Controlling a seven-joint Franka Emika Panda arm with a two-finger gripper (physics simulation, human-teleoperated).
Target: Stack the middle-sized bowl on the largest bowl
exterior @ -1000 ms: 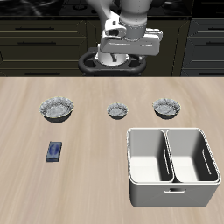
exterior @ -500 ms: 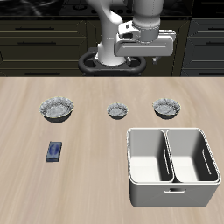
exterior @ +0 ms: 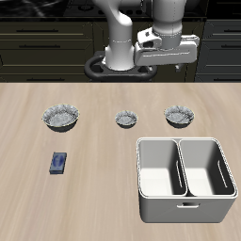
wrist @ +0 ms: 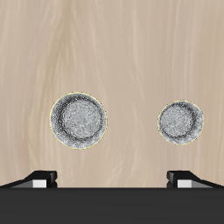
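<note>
Pale wooden counter (exterior: 94,155): the robot's hand (exterior: 168,58) hangs high, fingers spread, holding nothing, above the dark-patterned grey-white fluted middle-sized bowl (wrist: 80,121) and small similar bowl (wrist: 180,122).

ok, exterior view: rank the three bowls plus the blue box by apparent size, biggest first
1. largest bowl, widest and palest inside
2. middle-sized bowl, a little narrower and darker inside
3. smallest bowl
4. blue box, though its footprint looks close to the smallest bowl's, so that last pair is unsure
</note>
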